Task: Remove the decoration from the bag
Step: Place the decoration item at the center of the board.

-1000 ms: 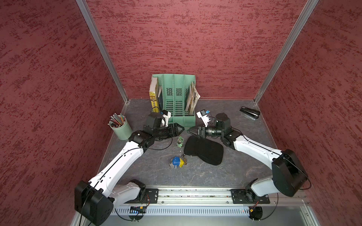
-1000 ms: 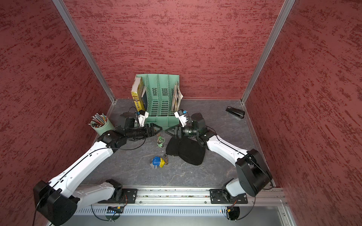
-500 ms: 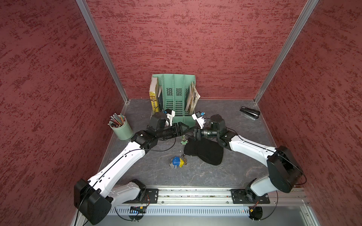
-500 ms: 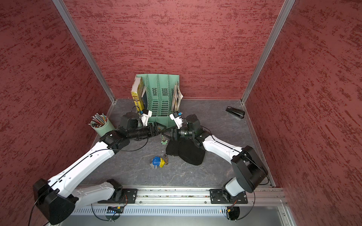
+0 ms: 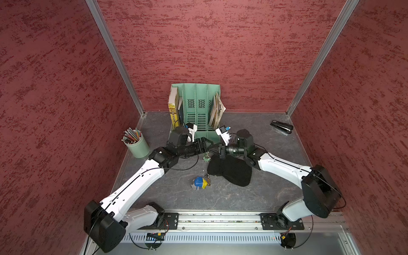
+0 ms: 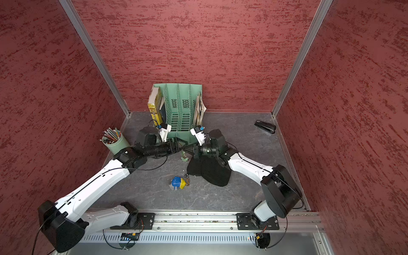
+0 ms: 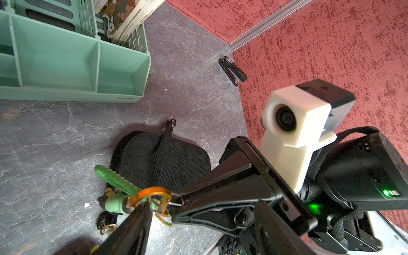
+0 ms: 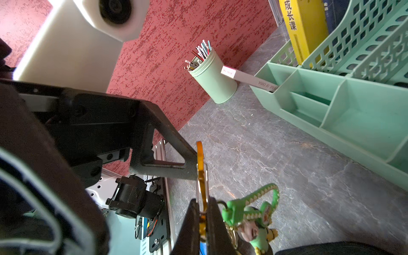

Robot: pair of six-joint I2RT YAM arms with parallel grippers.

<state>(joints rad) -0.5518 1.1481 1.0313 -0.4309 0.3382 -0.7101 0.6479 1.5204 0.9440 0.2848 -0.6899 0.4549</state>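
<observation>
Orange clip [image 8: 199, 154] w/ green charm [image 8: 247, 215] pinched in R jaws; L jaws spread.

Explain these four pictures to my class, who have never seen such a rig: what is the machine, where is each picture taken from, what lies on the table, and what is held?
The machine is two white robot arms fixed to a rail at the table's front edge, each ending in a two-fingered gripper. Two pictures are top views from one camera head above. The other two come from a small camera on each wrist.

On the grey table are a black bag, a blue-and-yellow toy, a stapler, a green file organiser and a cup of pencils.

The right gripper is shut on an orange clip, from which a green charm hangs. The left gripper is open, with one finger at the same clip.
</observation>
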